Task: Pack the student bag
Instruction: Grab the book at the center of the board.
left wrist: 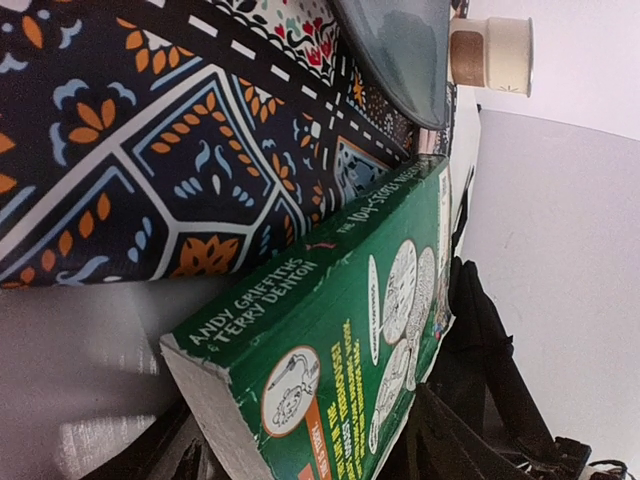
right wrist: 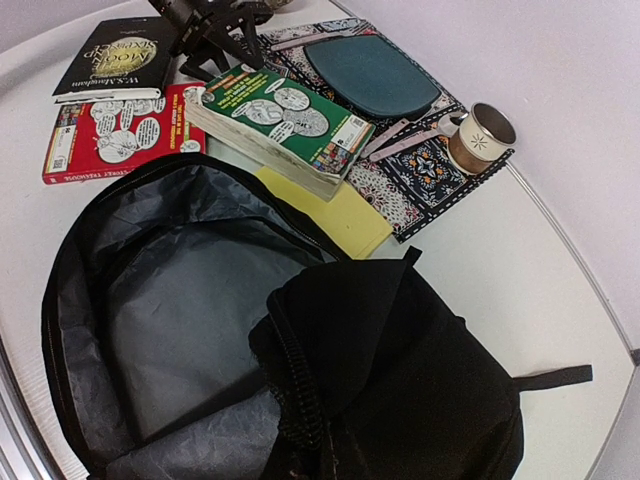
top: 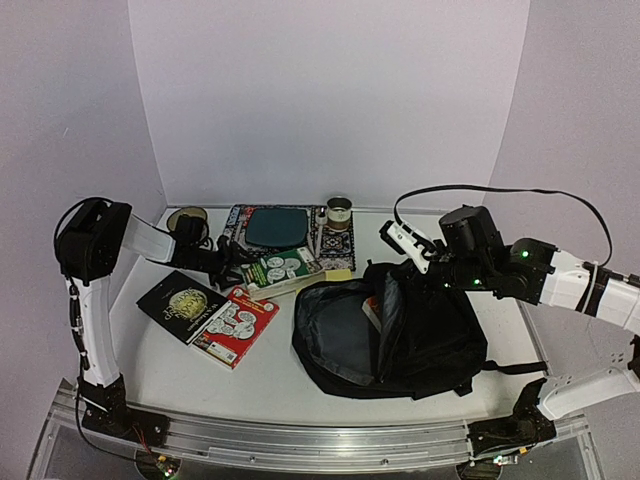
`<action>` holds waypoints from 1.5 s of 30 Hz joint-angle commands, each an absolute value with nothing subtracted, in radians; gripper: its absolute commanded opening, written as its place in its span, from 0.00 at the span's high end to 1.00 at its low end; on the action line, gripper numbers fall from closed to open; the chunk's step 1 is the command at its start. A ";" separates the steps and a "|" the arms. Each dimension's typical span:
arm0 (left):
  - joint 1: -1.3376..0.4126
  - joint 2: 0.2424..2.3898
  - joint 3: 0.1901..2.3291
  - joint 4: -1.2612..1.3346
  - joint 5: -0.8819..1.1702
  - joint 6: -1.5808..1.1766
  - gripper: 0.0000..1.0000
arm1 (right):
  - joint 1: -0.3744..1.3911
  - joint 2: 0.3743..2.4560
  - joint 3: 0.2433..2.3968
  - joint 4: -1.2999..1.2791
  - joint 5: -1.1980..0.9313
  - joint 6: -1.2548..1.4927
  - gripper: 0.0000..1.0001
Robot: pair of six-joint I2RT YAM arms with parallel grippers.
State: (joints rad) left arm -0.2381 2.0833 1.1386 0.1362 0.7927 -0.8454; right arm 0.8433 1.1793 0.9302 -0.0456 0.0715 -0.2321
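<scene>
Now the left claw (top: 232,264) sits around the end of the green book (top: 283,270) — I cannot tell if it pinches yet — so it should squeeze firmly, lift clear of the yellow pad (top: 336,273), then cross the table (top: 250,385) to the open student bag (top: 420,340), dodging the closed right claw (top: 402,241) by its top.

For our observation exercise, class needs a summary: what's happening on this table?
The left gripper has its jaws astride the end of the green book; a firm grip isn't clear. The right gripper, shut, holds the edge of the student bag, which lies unzipped and wide open. A red book and a black book lie on the table.
</scene>
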 commanded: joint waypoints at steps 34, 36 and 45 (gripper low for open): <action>-0.367 1.487 0.956 0.041 0.444 -0.762 1.00 | 0.846 1.152 0.978 -0.052 0.065 -0.252 1.00; -0.403 1.415 0.954 0.016 0.358 -0.713 1.00 | 0.846 1.157 0.989 -0.055 0.063 -0.257 1.00; -0.582 1.175 0.914 0.006 0.098 -0.471 1.00 | 0.845 1.193 1.059 -0.081 0.057 -0.278 1.00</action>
